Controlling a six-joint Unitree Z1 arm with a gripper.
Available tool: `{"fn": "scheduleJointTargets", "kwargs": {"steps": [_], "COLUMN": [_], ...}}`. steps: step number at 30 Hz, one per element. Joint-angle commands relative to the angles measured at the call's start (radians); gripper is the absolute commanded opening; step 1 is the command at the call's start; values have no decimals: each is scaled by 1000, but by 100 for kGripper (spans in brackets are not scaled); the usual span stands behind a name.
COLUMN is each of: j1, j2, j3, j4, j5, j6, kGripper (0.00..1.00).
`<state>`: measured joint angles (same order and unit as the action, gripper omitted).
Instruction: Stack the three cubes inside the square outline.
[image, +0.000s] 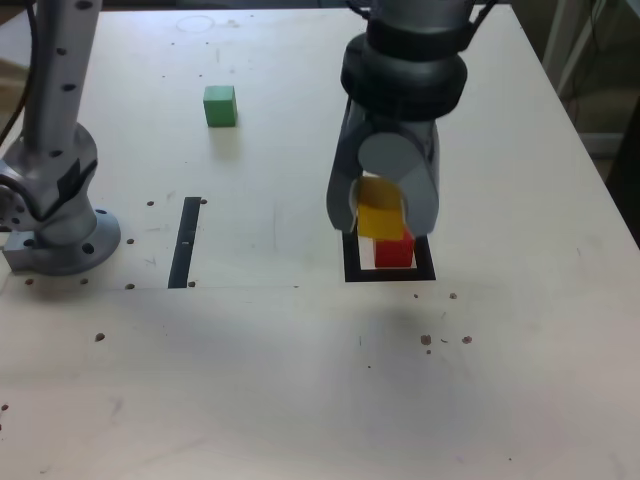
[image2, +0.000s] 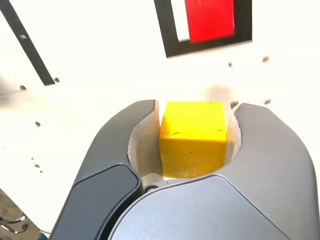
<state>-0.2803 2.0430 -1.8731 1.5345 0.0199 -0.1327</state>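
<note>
From the exterior view, my gripper (image: 381, 215) hangs over the square outline (image: 352, 264), where the red cube (image: 394, 252) sits, and the green cube (image: 220, 105) rests well apart on the table (image: 300, 380). In the wrist view, my jaws are clamped on the yellow cube (image2: 192, 137), with the red cube (image2: 209, 20) inside the outline (image2: 165, 30) beyond it.

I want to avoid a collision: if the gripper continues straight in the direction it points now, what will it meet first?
Probably the red cube inside the square outline. The gripper, shut on the yellow cube, points downward at it. Depth is unclear, so the bare table just in front of the outline is possible instead.
</note>
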Motion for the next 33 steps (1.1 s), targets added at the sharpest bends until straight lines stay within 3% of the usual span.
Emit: {"fn": "scheduleJointTargets", "kwargs": {"steps": [1, 11, 33], "j1": [22, 70, 169], "j2": [-6, 8, 50], "j3": [18, 78, 161], "j4": [3, -53, -170], "j5": [7, -9, -36], "j6": [6, -29, 42], "kGripper": [12, 12, 13]}}
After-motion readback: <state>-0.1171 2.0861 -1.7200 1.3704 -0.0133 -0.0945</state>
